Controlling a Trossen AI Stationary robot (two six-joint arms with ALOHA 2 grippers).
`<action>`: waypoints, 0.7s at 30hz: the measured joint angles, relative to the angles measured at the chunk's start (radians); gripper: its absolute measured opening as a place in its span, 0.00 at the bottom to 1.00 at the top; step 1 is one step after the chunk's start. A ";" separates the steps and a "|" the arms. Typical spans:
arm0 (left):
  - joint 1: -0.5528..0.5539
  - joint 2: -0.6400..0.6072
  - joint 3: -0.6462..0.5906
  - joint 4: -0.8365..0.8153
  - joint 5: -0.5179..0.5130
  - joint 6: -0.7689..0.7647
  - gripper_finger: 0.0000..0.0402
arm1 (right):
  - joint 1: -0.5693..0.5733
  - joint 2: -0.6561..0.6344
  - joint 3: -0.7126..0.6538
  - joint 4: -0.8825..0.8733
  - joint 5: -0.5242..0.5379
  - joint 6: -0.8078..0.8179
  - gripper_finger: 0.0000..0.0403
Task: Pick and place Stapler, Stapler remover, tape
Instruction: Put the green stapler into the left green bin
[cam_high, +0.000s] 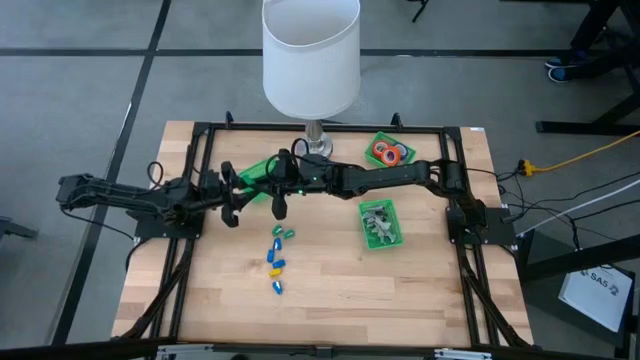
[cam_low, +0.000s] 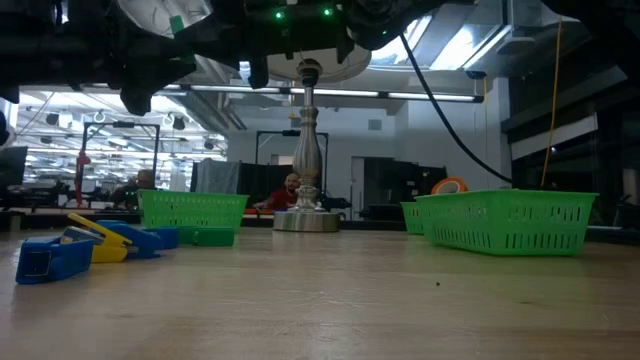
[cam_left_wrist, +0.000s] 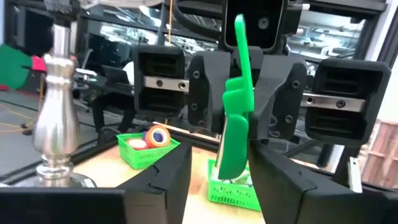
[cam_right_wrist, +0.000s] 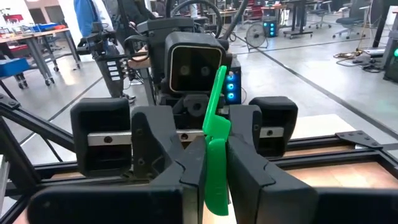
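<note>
The left gripper (cam_left_wrist: 217, 168) is held above the desk (cam_high: 420, 290), left of its middle, facing the right gripper (cam_right_wrist: 214, 162). Its fingers are spread to either side of a green piece (cam_left_wrist: 236, 124), with a gap seen on one side. Just beyond the meeting point a green bin (cam_low: 192, 210) is partly covered by the arms. Blue and yellow oblong pieces (cam_high: 277, 258) are scattered in a short row on the desk, nearer than the grippers. The green piece is raised off the desk and pinched upright between the right gripper's fingers, at the end of the right arm, which is stretched leftwards across the desk. A lamp (cam_high: 311, 60) is stood at the far edge, in the middle. To its right, the tape (cam_high: 390, 152) is lain in a second green bin (cam_high: 378, 139) at the far side. A third bin (cam_high: 364, 208), nearer, is filled with silvery-grey pieces (cam_high: 378, 224)
</note>
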 joint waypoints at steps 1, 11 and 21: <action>0.005 0.003 0.000 -0.001 0.010 -0.009 0.37 | 0.000 0.000 0.000 0.000 0.000 0.000 0.12; 0.028 0.019 0.000 0.018 0.043 -0.023 0.21 | -0.001 0.000 0.000 -0.019 0.000 0.000 0.12; 0.028 0.018 0.000 0.020 0.063 0.003 0.12 | -0.001 -0.001 0.000 -0.029 -0.004 0.003 0.14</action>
